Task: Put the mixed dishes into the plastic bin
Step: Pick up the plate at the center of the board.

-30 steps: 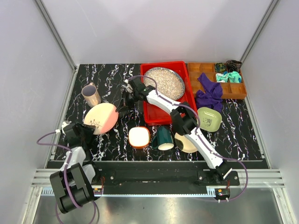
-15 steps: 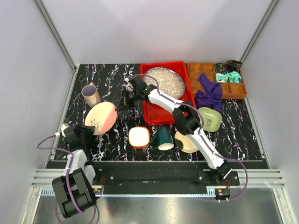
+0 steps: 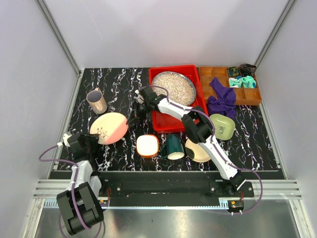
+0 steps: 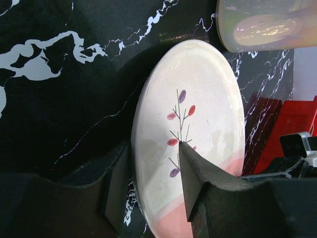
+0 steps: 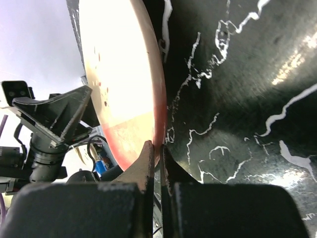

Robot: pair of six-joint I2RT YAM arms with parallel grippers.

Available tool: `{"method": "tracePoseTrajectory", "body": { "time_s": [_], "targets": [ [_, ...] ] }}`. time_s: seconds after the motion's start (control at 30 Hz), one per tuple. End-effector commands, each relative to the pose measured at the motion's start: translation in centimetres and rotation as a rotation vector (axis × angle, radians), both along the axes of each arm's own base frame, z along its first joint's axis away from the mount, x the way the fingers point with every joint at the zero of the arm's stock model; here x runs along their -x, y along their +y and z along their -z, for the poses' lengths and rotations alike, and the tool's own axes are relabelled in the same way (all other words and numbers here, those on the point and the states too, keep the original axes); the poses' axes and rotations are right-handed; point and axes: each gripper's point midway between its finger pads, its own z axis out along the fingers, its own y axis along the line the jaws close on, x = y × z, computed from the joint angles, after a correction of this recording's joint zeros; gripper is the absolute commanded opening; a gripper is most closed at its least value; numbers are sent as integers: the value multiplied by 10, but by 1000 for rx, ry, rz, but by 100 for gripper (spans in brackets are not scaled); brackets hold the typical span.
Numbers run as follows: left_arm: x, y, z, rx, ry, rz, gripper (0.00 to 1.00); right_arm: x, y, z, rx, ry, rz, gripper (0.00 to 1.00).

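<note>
The pink-cream plate point(image 3: 110, 127) is at the left of the table, one rim between my left gripper's point(image 3: 93, 141) jaws and the opposite rim in my right gripper point(image 3: 132, 120). In the left wrist view the plate point(image 4: 198, 94) fills the gap of the left gripper point(image 4: 154, 148), one finger on its face and one under its rim. In the right wrist view the right gripper point(image 5: 157, 145) is pinched on the plate's red rim point(image 5: 159, 99). The red plastic bin point(image 3: 159, 122) holds the speckled grey plate point(image 3: 173, 88).
A mauve cup point(image 3: 97, 101) stands behind the pink plate. An orange-white bowl point(image 3: 147, 146), dark green mug point(image 3: 173, 147) and pale yellow plate point(image 3: 196, 151) lie near the front, with a light green bowl point(image 3: 221, 126) to their right. The brown tray point(image 3: 251, 97) holds cloths.
The pink-cream plate, tilted up on its edge before, now lies lower and flatter. My right gripper was already closed on the plate's right rim and has moved slightly toward me with it.
</note>
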Motion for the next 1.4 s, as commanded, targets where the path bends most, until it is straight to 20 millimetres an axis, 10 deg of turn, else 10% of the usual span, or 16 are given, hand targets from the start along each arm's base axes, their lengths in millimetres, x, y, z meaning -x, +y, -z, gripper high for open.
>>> {"method": "tracePoseTrajectory", "body": {
  "time_s": [0.0, 0.83, 1.1, 1.37],
  "targets": [
    [-20, -1, -34, -8, -155, 22, 43, 26, 18, -85, -189, -87, -130, 0],
    [-32, -13, -53, 28, -291, 79, 36, 59, 34, -88, -243, -11, -243, 0],
    [-30, -14, -51, 27, -296, 80, 2, 59, 34, -83, -237, -3, -244, 0],
    [-29, -14, -51, 30, -292, 79, 0, 60, 34, -79, -230, 2, -244, 0]
  ]
}}
